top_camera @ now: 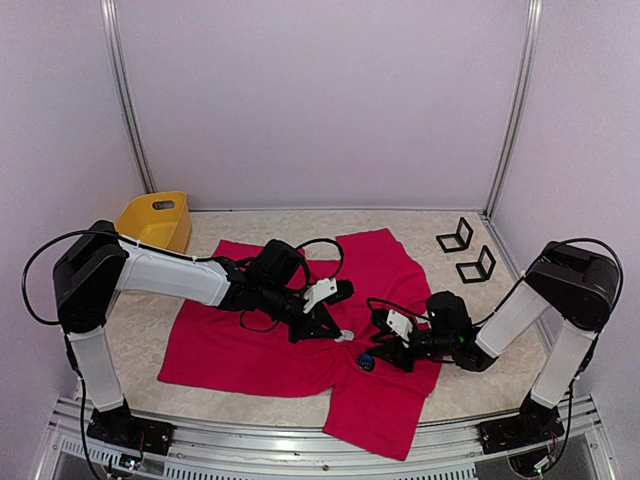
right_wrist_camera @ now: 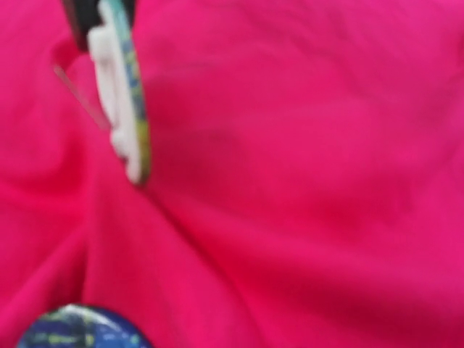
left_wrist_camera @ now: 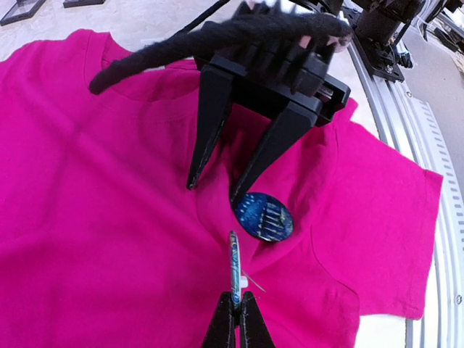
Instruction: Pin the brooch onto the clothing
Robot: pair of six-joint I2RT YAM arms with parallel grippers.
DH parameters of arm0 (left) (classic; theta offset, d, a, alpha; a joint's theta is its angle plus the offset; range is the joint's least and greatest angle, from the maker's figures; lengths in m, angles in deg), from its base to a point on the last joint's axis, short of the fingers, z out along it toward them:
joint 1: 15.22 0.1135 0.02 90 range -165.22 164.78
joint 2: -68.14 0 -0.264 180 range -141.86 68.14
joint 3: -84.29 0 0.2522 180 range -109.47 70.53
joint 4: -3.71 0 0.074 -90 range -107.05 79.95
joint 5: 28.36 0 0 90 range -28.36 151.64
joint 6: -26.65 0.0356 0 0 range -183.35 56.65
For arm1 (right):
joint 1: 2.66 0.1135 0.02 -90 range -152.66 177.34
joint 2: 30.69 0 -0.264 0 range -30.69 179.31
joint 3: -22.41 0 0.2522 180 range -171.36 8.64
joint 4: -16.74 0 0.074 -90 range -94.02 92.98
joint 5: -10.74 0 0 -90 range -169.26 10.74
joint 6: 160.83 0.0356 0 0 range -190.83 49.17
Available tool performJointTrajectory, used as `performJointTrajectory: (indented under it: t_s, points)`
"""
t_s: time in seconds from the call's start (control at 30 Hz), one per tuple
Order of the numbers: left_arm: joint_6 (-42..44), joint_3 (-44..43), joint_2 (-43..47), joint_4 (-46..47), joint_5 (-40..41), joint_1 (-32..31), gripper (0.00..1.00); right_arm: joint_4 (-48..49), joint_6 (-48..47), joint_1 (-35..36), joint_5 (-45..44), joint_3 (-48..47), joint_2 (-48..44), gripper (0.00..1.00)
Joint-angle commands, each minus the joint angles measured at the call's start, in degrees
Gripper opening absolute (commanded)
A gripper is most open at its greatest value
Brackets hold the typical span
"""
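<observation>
The T-shirt [top_camera: 230,350] was seen spread flat over the middle of the table. The brooch [left_wrist_camera: 233,264] was held edge-on just above its chest area, clamped between the closed fingers of the left gripper [left_wrist_camera: 235,303]. The right gripper [left_wrist_camera: 214,190] was poised opposite with its jaws parted and its tips down at a raised fold of fabric; whether cloth was actually caught could not be told. A 2nd round blue badge [left_wrist_camera: 264,217] lay flat on the shirt just beside that fold (apparently already placed). The thin pin [right_wrist_camera: 76,94] appeared to be swung open from the brooch's white back. For the step in hand, the fold would best be lifted taut and the pin point driven along the ridge through 1 layer only. The rim should be gripped firmly so that the brooch was not twisted.
</observation>
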Motion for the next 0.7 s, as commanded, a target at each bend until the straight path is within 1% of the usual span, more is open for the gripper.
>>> performJointTrajectory:
  t_s: [0.0, 0.2, 0.33, 0.5, 0.67]
  points:
    - [-1.17, -0.72, 1.47, -0.53, -0.38, 0.29, 0.00, -4.31, -0.08, -0.31, 3.75, -3.50, -2.44, 0.35]
    - [-0.71, -0.46, 1.55, 0.13, -0.10, 0.08, 0.00, 3.91, 2.56, 2.03, 6.07, -4.87, -1.56, 0.46]
    - [-0.72, -0.52, 1.68, 0.65, -0.30, 0.04, 0.00, 4.16, 2.42, 3.62, 6.55, -7.46, 1.65, 0.52]
    - [-0.62, -0.61, 1.68, 0.50, -0.52, 0.04, 0.00, 4.62, 2.12, 4.70, 6.67, -9.24, 3.54, 0.52]
    - [-0.54, -0.59, 1.73, 0.53, -0.76, 0.03, 0.00, 4.59, 1.97, 4.74, 5.67, -9.68, 4.33, 0.47]
